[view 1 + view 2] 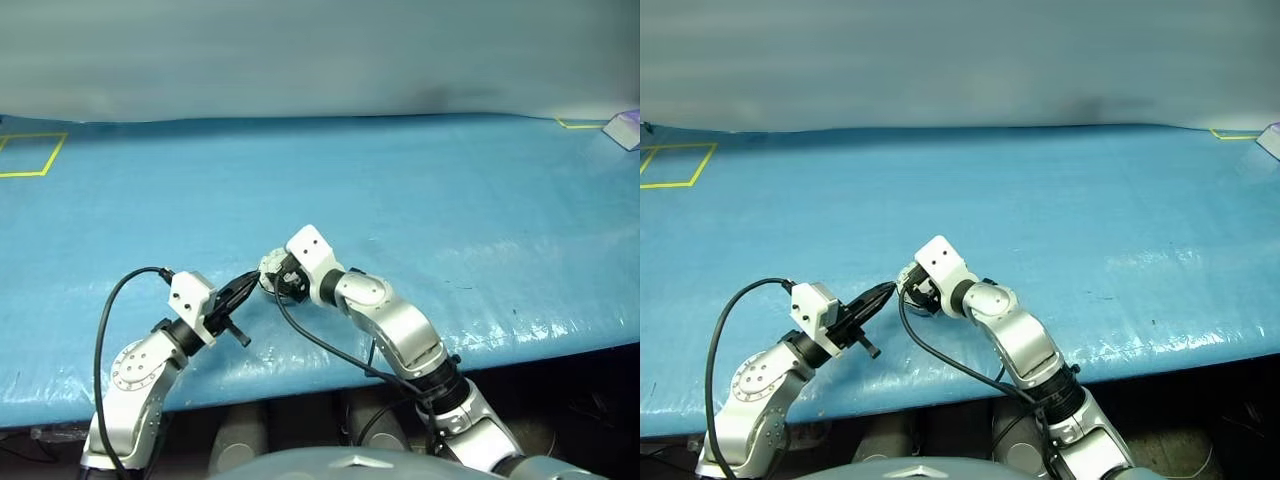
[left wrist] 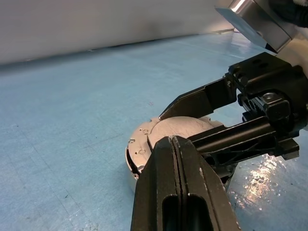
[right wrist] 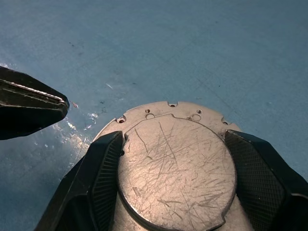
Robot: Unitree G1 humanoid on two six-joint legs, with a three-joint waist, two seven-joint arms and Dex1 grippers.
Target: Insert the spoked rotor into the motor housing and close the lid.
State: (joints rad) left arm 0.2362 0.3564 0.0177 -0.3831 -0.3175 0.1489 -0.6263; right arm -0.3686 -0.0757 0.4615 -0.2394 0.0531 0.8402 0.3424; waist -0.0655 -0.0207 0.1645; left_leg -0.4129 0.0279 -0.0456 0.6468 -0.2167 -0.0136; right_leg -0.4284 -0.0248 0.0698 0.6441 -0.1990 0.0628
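Note:
My right gripper [image 3: 175,144] is shut on the motor housing [image 3: 175,168], a round grey puck with a scratched flat face, gripped on both sides by the black fingers [image 3: 98,178]. It stands on the blue table [image 1: 450,220], near the front edge. I cannot tell whether that scratched face is the lid. My left gripper [image 2: 173,144] is shut and empty, its tips right beside the housing [image 2: 144,144] and the right gripper's fingers [image 2: 192,103]. In the left eye view the two grippers [image 1: 245,285] [image 1: 272,272] meet at the housing [image 1: 268,263]. The spoked rotor is out of view.
The blue sheet covers the whole table. A yellow taped square [image 1: 30,155] lies at the far left and a small pale box [image 1: 625,128] at the far right corner. The table's front edge [image 1: 300,385] runs just under both arms.

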